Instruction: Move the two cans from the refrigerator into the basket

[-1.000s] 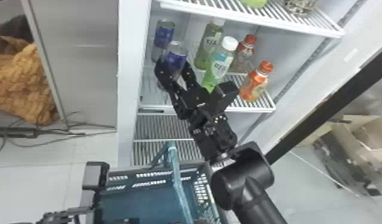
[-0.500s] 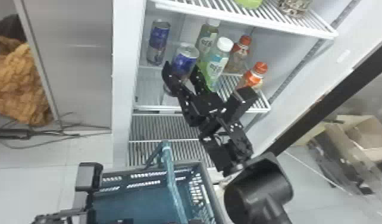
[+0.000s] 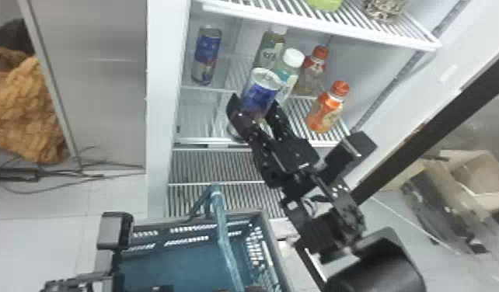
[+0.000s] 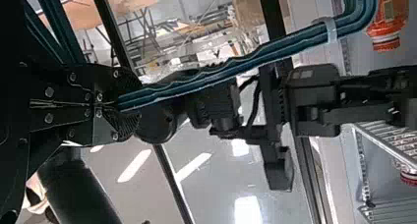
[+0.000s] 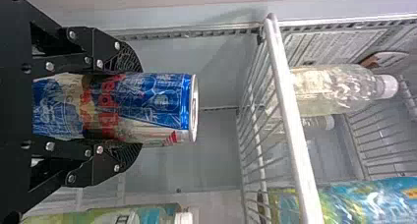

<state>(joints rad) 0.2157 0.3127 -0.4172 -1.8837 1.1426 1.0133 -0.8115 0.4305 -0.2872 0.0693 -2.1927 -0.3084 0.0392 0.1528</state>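
Deliveries pending (both, I judge): my right claw [image 5: 130, 108] clamps one can [image 3: 260, 93] at the refrigerator's [image 3: 159, 116] mouth, second can [image 3: 206, 56] inside it, left claw [image 4: 132, 103] gripping the basket's [image 3: 175, 264] handle [image 4: 211, 79] outside.

From above, the head view looks forward and steeply down over the basket [image 3: 266, 229] and into the fridge [image 3: 159, 116]. The left wrist view, turned on its side, faces along the handle [image 3: 223, 229] at close range, past the right arm [image 3: 377, 268] to the fridge; it seems to share the orange bottle [image 3: 323, 112] with the head view. The right wrist view, also sideways, faces into the fridge, very near the can [image 3: 260, 93], which the head view shares.
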